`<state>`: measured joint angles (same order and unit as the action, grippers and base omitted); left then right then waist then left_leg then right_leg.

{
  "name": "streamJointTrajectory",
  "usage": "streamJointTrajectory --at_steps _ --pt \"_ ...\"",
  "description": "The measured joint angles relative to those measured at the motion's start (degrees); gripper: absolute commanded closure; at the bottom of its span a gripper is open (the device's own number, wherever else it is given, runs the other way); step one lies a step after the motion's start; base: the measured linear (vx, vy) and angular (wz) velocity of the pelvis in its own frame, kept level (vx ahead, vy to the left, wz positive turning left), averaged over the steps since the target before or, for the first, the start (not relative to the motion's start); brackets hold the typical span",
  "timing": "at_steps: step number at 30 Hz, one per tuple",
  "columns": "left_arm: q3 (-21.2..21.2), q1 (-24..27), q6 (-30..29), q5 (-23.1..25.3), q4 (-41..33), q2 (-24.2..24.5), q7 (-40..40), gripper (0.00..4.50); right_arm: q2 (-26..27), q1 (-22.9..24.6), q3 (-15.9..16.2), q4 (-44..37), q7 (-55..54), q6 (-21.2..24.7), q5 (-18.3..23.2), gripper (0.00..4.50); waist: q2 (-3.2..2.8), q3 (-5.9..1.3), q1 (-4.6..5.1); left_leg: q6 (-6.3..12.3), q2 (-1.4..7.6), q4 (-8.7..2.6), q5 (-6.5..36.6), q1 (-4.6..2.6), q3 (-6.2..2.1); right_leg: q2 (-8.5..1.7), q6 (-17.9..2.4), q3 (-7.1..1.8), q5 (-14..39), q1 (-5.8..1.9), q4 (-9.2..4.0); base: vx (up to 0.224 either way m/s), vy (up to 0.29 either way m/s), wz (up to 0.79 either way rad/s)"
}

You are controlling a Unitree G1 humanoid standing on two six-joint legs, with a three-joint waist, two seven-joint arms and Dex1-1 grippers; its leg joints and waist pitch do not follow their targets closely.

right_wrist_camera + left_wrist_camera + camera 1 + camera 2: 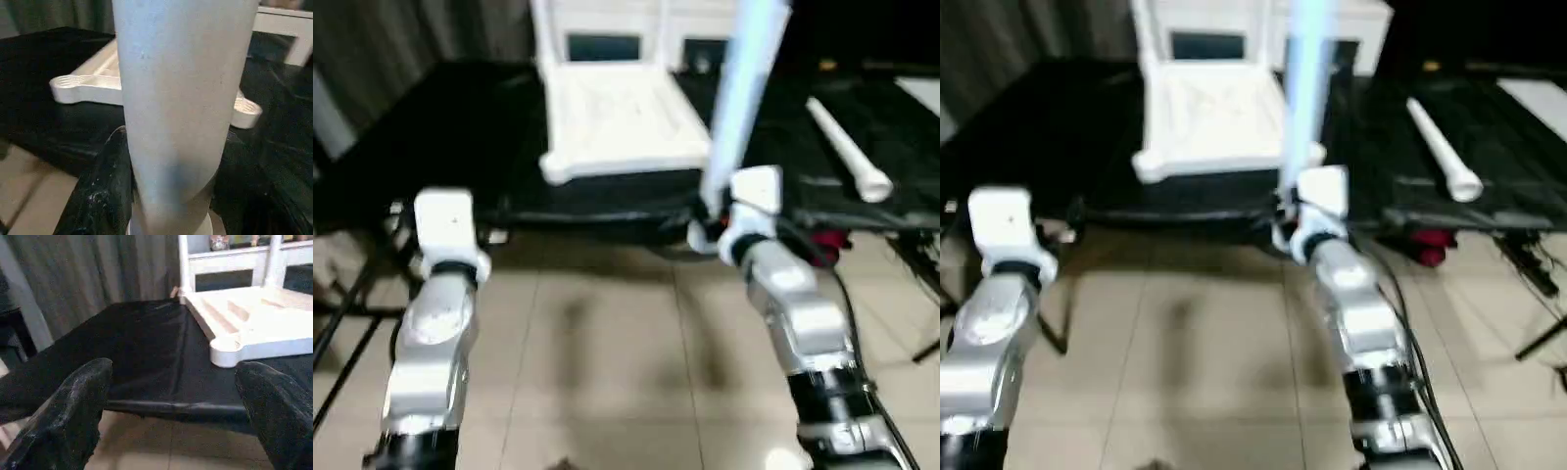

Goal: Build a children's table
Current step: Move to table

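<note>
You have a black-covered tabletop (460, 137) ahead, a white cabinet with glass doors (607, 39) behind it, grey curtains (98, 274) left, and beige floor tiles (607, 343) below.

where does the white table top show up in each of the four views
Left eye view: table top at upper centre, on the black-covered table.
Right eye view: table top at upper centre-left.
Left wrist view: table top at the upper right, between the open left tool fingers.
Right wrist view: table top behind the leg that the right tool grips.
Shared landmark: the rounded corner socket nearest the robot's left, seen also at.
</note>
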<state>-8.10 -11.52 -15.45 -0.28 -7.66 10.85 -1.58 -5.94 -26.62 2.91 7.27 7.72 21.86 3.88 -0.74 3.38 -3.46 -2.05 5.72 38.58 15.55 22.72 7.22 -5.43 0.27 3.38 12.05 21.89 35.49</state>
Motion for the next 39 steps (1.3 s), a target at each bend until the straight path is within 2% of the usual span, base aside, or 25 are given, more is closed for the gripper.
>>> streamJointTrajectory --at_steps 3,5,7,8,11,17,20,21,22,23,24,25,26,27,28,29,30,31,32,33,34,35,36,37,39 --pt "0.5 0.0 1.8 -0.1 0.1 -0.2 0.3 0.0 0.5 0.3 -0.2 0.1 0.8 -0.1 0.8 2.66 0.49 0.0 -0.12 0.26 0.16 -1.43 -0.6 -0.27 1.32 -0.01 0.5 -0.91 -0.3 0.0 -0.57 -0.019 0.0 0.09" --pt "0.4 0.0 2.6 -0.6 0.1 -0.2 0.9 0.0 2.0 2.1 -0.3 -0.9 1.4 -0.4 2.0 2.66 0.54 0.03 -0.1 0.68 0.22 -2.18 -0.9 -1.2 1.63 -0.01 1.0 -0.96 0.0 -0.49 -0.83 0.0 0.0 0.0" --pt "0.5 0.0 3.0 -0.7 0.2 -0.2 1.4 0.0 2.5 3.2 0.0 -0.9 1.6 -0.7 2.3 2.66 0.4 0.2 0.03 0.7 0.27 -3.07 -0.8 -2.34 1.66 0.07 1.1 -0.74 0.2 -1.3 -1.7 0.0 0.0 0.0" --pt "0.5 -0.2 3.3 -0.9 0.4 -0.2 1.5 0.0 2.5 3.6 0.0 -0.9 1.5 -1.0 2.4 2.66 0.23 0.27 0.26 0.71 0.3 -4.01 -0.8 -3.38 1.67 0.11 1.1 -0.45 0.5 -2.21 -2.56 0.0 0.0 0.0" --pt "0.8 -0.9 4.3 -1.1 2.0 -0.3 2.4 0.0 1.8 3.6 0.0 -1.3 1.5 -2.0 2.0 2.66 -0.29 0.46 1.29 0.71 0.69 -4.93 -0.8 -4.9 1.62 0.13 1.1 0.48 1.0 -4.2 -3.68 0.106 -0.012 -0.09" --pt "2.4 -2.8 4.4 -1.1 3.4 -0.8 2.8 0.0 0.5 4.1 -1.9 -2.1 1.4 -2.2 2.0 2.66 -0.83 0.09 1.78 1.98 0.81 -5.35 0.0 -5.42 1.76 0.34 0.9 0.51 2.2 -5.25 -3.79 0.152 -0.015 -0.02" --pt "2.2 -3.0 4.7 -1.1 4.0 -0.7 3.1 0.0 -0.1 4.0 -2.6 -2.0 1.5 -2.4 2.0 2.66 -1.1 -0.32 1.41 2.26 0.8 -4.92 1.6 -5.74 0.72 0.94 0.6 0.46 3.8 -6.13 -4.23 0.232 0.006 0.14" --pt "1.8 -2.6 4.8 -1.2 4.2 -0.4 3.1 0.0 0.1 3.2 -2.4 -1.5 1.5 -2.5 2.0 2.66 -0.88 -0.52 2.08 2.09 0.34 -5.0 2.1 -6.31 -0.28 0.94 0.0 0.64 4.5 -4.17 -0.58 0.293 -0.04 0.02" --pt "0.7 -1.9 4.8 -1.2 4.5 0.0 3.1 0.0 0.8 2.1 -1.1 -1.0 2.0 -2.5 2.0 2.66 -0.84 -0.56 2.61 2.06 -0.39 -4.85 2.8 -6.8 -1.84 0.84 1.1 0.64 5.1 -1.61 4.82 0.26 -0.109 -0.27" --pt "0.2 -1.8 4.8 -1.2 4.8 0.3 3.1 0.0 0.9 1.7 -0.3 -1.1 2.6 -2.8 2.1 2.66 -0.53 -0.79 3.14 1.56 -1.22 -4.78 3.6 -7.48 -3.49 1.07 2.9 0.59 5.5 1.8 8.37 0.26 -0.109 -0.27" --pt "0.2 -2.1 4.8 -1.2 4.7 0.4 3.1 0.0 0.8 1.4 -0.3 -1.1 2.7 -3.1 2.1 2.66 0.18 -1.23 3.72 1.33 -2.05 -4.82 4.3 -8.0 -3.88 0.83 3.1 0.32 5.2 4.27 8.22 0.099 -0.12 -0.32" --pt "0.3 -2.3 4.9 -1.2 4.7 0.4 3.2 0.0 0.4 1.4 -0.7 -1.1 2.7 -3.4 2.2 2.66 1.09 -1.37 4.39 0.87 -3.13 -4.6 5.2 -8.82 -3.59 0.35 1.8 0.1 3.9 5.43 5.21 0.023 -0.112 -0.08" --pt "0.7 -2.5 5.3 -1.3 4.6 -0.3 3.3 0.0 -0.5 1.4 -1.6 -1.0 2.7 -3.7 2.3 2.66 2.67 -0.98 4.78 0.54 -4.68 -3.65 6.9 -9.93 -2.5 -0.44 -0.2 -2.01 0.6 4.74 3.62 0.023 -0.112 -0.08" --pt "2.5 -2.6 5.2 -1.3 4.8 -1.3 3.8 0.0 -1.4 2.0 -2.7 -0.4 2.8 -3.8 2.3 2.66 2.11 -0.99 4.64 3.2 -4.29 0.37 7.6 -9.27 -2.35 0.32 -0.8 -2.99 1.9 3.59 4.0 0.158 -0.011 0.14" --pt "3.5 -2.4 5.3 -1.5 4.7 -1.8 4.0 0.0 -2.1 2.3 -4.2 0.5 2.7 -3.6 2.2 2.66 1.97 -0.9 4.37 3.97 -4.23 4.9 7.3 -7.6 -2.37 0.53 -0.9 -3.08 2.4 2.17 3.45 0.239 0.043 0.06" --pt "3.4 -2.1 5.3 -1.7 4.7 -1.6 4.1 0.0 -2.2 2.4 -5.0 0.8 2.7 -3.5 2.2 2.66 1.87 -0.89 4.26 2.98 -4.18 8.35 6.7 -5.06 -2.41 0.85 -1.1 -3.14 2.6 0.33 2.23 0.239 0.043 0.06" --pt "3.2 -2.1 5.4 -1.7 4.7 -1.1 4.1 0.0 -2.1 2.3 -5.0 0.6 2.7 -3.5 2.3 2.66 1.62 -0.9 3.93 1.73 -3.71 8.66 6.0 -2.99 -2.49 1.19 -1.2 -2.92 2.7 -0.95 1.28 0.183 0.011 -0.08" --pt "2.9 -2.1 5.6 -1.7 4.7 -0.8 4.1 0.0 -1.9 2.2 -4.8 0.4 2.8 -3.5 2.4 2.66 1.27 -0.87 3.48 0.33 -3.02 7.76 5.1 -1.04 -2.71 1.43 -1.3 -2.4 3.0 -2.22 0.65 0.157 0.029 -0.08" --pt "2.7 -2.1 5.7 -1.7 4.6 -0.8 4.2 0.0 -1.8 2.0 -4.7 -0.2 2.8 -3.6 2.5 2.66 -0.27 -0.76 2.72 -0.92 -0.86 4.17 3.5 0.56 -2.98 2.28 -1.3 -0.82 3.4 -3.92 -0.43 0.157 0.029 -0.08" --pt "2.5 -2.1 5.8 -1.7 4.6 -0.8 4.3 0.0 -1.6 1.7 -4.6 -0.5 2.8 -3.6 2.6 2.66 -2.13 -0.63 2.2 -0.28 1.21 -0.71 1.8 0.79 -3.02 2.68 -0.6 1.2 3.9 -5.23 -0.65 0.187 0.095 -0.1" --pt "2.3 -2.0 5.8 -1.7 4.6 -0.6 4.3 0.0 -1.5 1.5 -4.6 -0.7 2.9 -3.8 2.8 2.66 -3.95 -0.31 1.97 0.31 3.01 -1.26 -3.5 0.61 -3.09 3.3 -0.2 2.6 4.5 -6.36 -0.4 0.212 0.164 -0.18" --pt "1.6 -1.5 5.8 -1.7 4.8 0.2 4.5 0.0 0.2 1.5 -3.8 -0.6 3.2 -3.9 3.2 2.66 -4.12 -0.11 2.52 1.35 2.34 -0.3 -2.9 0.16 -3.21 2.92 -2.0 2.39 6.3 -5.61 2.76 0.212 0.164 -0.18" --pt "0.8 -1.6 5.7 -1.7 5.2 0.5 4.5 0.0 0.8 1.5 -2.5 -1.0 3.9 -3.9 3.7 2.66 -3.24 -0.37 3.15 1.84 1.62 -0.3 -2.5 -0.09 -3.24 2.85 -2.6 1.55 7.0 -4.48 5.7 0.195 0.117 0.0" --pt "0.8 -1.7 5.7 -1.7 5.3 0.5 4.6 0.0 0.9 1.5 -2.1 -1.1 4.4 -3.9 4.2 2.66 -3.27 -0.36 3.08 2.01 1.34 -0.39 -2.1 -0.5 -3.18 3.12 -2.4 1.08 7.1 -3.27 7.65 0.165 0.068 0.15" --pt "1.2 -1.7 5.8 -1.8 5.2 0.5 5.0 0.0 0.8 1.3 -2.7 -2.0 5.1 -3.9 5.4 2.66 -2.84 -0.37 3.17 2.39 0.28 -0.95 -1.4 -1.78 -2.31 3.02 -1.0 0.52 6.4 -0.85 8.08 0.153 0.058 0.09"
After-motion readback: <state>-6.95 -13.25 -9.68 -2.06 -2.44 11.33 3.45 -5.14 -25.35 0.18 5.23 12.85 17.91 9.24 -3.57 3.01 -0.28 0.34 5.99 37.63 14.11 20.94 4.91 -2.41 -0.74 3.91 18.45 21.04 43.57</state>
